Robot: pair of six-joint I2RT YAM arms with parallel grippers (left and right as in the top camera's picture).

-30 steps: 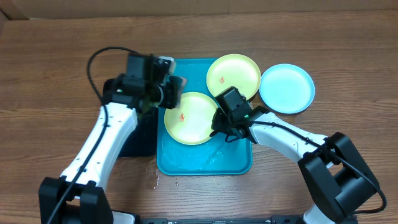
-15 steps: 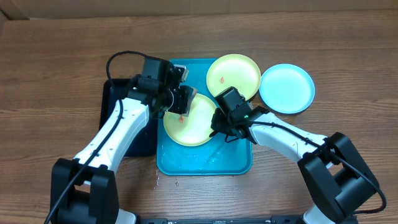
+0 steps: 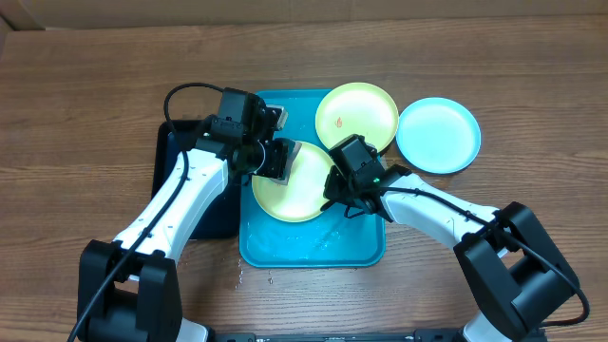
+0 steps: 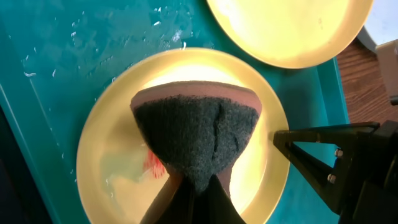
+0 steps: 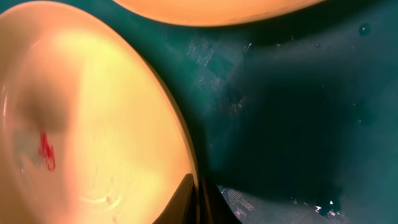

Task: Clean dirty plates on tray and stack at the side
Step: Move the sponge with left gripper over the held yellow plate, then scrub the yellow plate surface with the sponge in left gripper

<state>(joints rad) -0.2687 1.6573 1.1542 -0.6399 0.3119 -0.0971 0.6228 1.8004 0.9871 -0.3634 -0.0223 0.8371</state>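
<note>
A lime-green plate [image 3: 296, 185] with a red smear [image 4: 152, 163] lies in the turquoise tray [image 3: 313, 249]. My left gripper [image 3: 275, 160] is shut on a dark scrub sponge [image 4: 196, 137] held above this plate. My right gripper [image 3: 335, 195] is shut on the plate's right rim [image 5: 189, 186]. A second lime-green plate [image 3: 356, 114] with a small smear rests on the tray's far right corner. The light blue plate [image 3: 438, 135] lies on the table right of the tray.
A dark navy tray [image 3: 195, 204] sits left of the turquoise tray, under my left arm. Water drops lie on the turquoise tray's floor [image 4: 93, 43] and on the table at its front left corner [image 3: 242, 275].
My left gripper has moved right and down with the sponge, from the tray's far left edge to above the plate. The right gripper has stayed on the rim.
</note>
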